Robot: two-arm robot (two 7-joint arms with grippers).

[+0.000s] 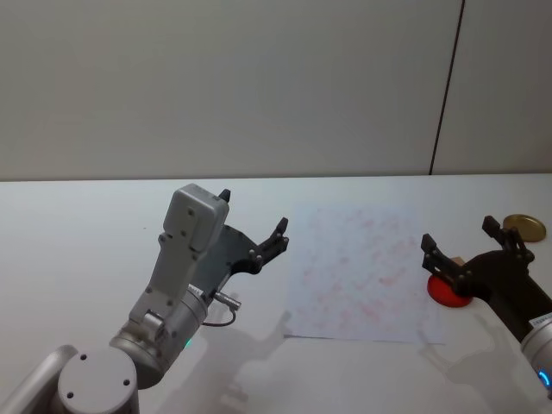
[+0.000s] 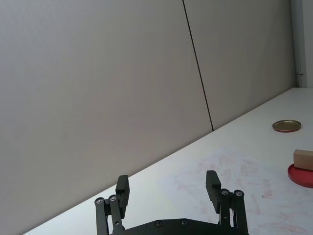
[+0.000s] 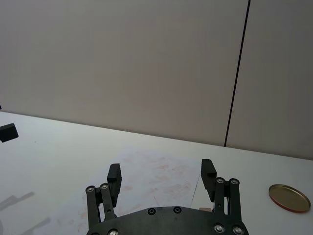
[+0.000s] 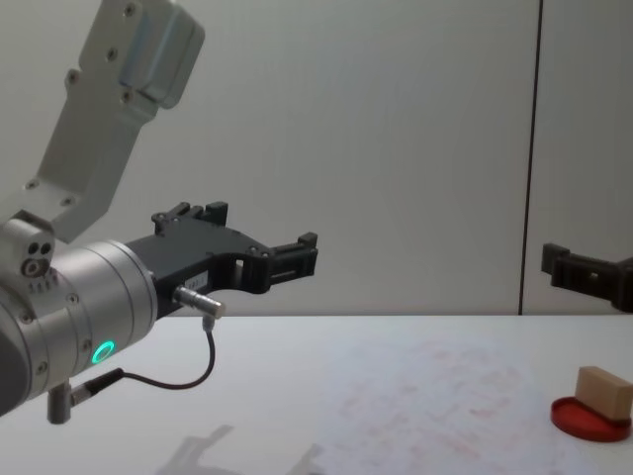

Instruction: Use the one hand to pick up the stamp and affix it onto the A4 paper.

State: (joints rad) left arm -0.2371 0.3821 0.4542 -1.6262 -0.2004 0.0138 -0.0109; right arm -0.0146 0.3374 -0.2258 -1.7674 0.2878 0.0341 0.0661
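— Item one: the stamp?
— Tan wooden block, resting on the red ink pad, just beside the right edge of the A4 paper.
— Item two: your grippers?
— My right gripper: jaws spread wide, empty, above the pad. My left gripper: jaws likewise spread, raised left of the paper.

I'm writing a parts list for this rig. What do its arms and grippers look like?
The left gripper and right gripper are matte black, each with two blocky fingers on linkages with silver screws. The left wrist is a silver-grey cylinder with a green ring light and a thin black cable. The right wrist is silver-grey with a blue light.
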